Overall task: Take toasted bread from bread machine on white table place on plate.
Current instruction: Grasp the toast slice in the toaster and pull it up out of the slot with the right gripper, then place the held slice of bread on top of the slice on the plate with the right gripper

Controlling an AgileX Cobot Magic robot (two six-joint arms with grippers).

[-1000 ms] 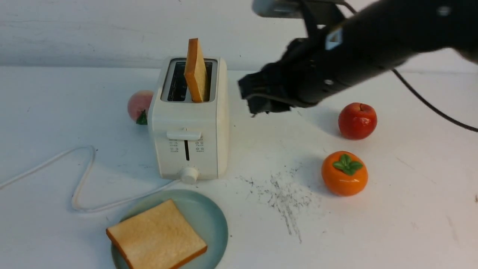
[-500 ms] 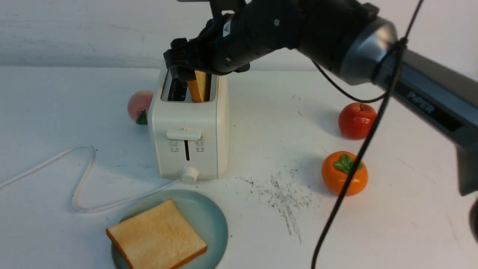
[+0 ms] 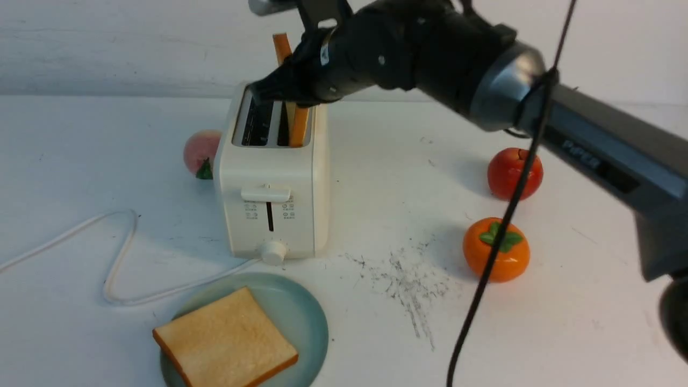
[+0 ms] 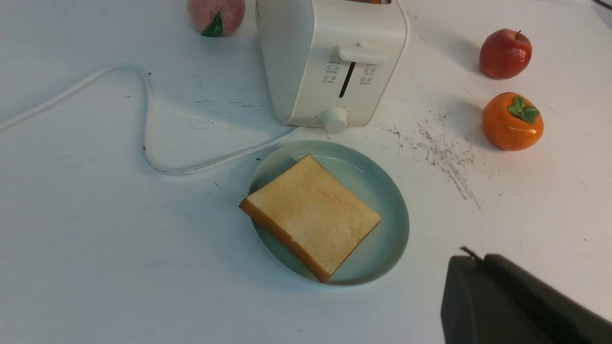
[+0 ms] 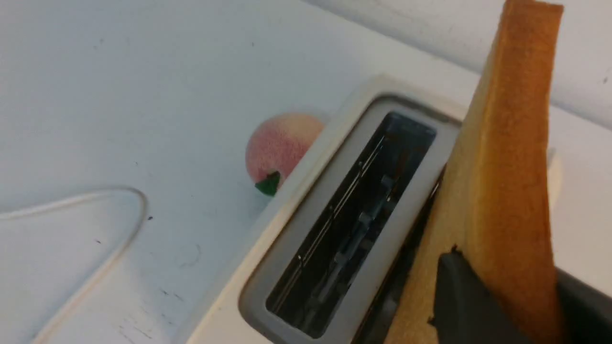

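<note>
The cream-white bread machine [image 3: 271, 177] stands mid-table on the white table [image 3: 564, 301]. One slice of toasted bread [image 3: 299, 126] stands upright in its right slot, its top edge poking above my right gripper [image 3: 285, 97], which is shut on it. In the right wrist view the dark fingers [image 5: 461, 296] press both faces of that slice [image 5: 507, 167]. A second slice [image 3: 226, 338] lies flat on the teal plate [image 3: 309, 317] in front of the toaster. My left gripper [image 4: 471, 260] hovers beside the plate [image 4: 394, 229], shut and empty; the front view does not show it.
A red apple [image 3: 514, 172] and an orange persimmon [image 3: 495, 248] sit right of the toaster, a peach [image 3: 199, 150] behind its left side. The white cord [image 3: 118, 252] loops over the left table. My right arm's black cable [image 3: 500, 242] hangs in front of the persimmon.
My right arm swung left from mid-table to the toaster top and its jaws closed on the slice in the right slot. The slice now stands straighter and a little higher.
</note>
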